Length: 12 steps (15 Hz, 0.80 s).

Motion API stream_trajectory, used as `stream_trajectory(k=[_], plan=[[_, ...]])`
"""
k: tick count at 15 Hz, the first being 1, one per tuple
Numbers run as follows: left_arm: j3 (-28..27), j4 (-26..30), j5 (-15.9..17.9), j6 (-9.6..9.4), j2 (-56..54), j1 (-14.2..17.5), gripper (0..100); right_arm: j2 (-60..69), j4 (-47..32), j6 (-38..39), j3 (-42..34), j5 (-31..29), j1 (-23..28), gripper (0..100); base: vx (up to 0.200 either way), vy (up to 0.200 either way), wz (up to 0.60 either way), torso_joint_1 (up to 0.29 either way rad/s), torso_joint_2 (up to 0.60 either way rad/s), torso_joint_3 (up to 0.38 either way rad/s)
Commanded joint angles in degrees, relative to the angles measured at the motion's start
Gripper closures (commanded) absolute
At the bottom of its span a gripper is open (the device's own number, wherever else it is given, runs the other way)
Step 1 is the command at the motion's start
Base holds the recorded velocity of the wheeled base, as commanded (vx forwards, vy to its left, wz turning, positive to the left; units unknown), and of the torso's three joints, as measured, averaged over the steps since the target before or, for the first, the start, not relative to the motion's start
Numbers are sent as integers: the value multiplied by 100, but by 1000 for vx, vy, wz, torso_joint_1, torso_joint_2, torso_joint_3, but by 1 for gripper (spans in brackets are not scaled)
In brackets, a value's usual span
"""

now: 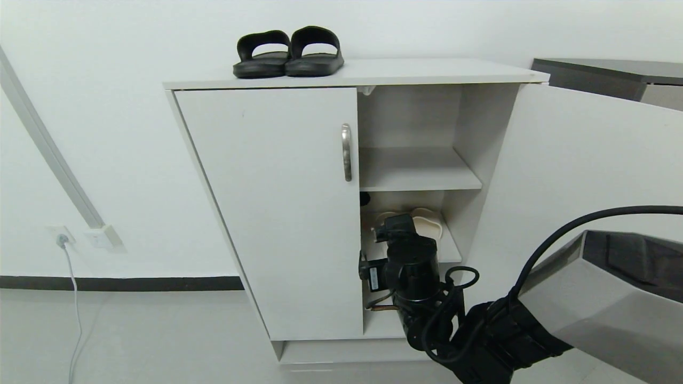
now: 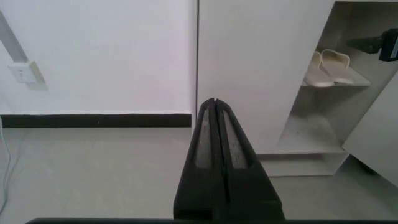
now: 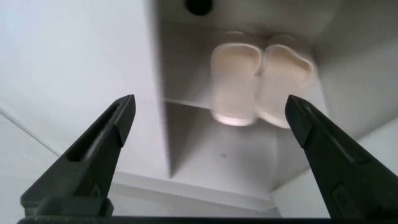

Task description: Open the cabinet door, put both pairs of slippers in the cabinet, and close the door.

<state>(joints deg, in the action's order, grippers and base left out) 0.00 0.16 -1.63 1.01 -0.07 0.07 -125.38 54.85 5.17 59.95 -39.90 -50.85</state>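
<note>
Cream slippers (image 1: 428, 223) lie inside the cabinet (image 1: 267, 213) — black slippers (image 1: 288, 53) on top.

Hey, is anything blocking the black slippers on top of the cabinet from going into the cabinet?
Nothing visible does. The black slippers sit above the shut left door; the right door stands open and the upper shelf is bare. The cream slippers lie one shelf down, the open right gripper before them.

No text, label or number can be read anywhere.
</note>
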Motion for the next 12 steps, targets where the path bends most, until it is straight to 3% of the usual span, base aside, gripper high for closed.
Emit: stream_trajectory(k=[1, 12], plan=[[0, 2, -4, 4, 7, 1, 100, -13, 0, 2, -1, 0, -4, 0, 0, 200, 0, 2, 2, 7], [0, 2, -12, 4, 7, 1, 100, -13, 167, -7, -63, 9, -4, 0, 0, 200, 0, 3, 3, 2]])
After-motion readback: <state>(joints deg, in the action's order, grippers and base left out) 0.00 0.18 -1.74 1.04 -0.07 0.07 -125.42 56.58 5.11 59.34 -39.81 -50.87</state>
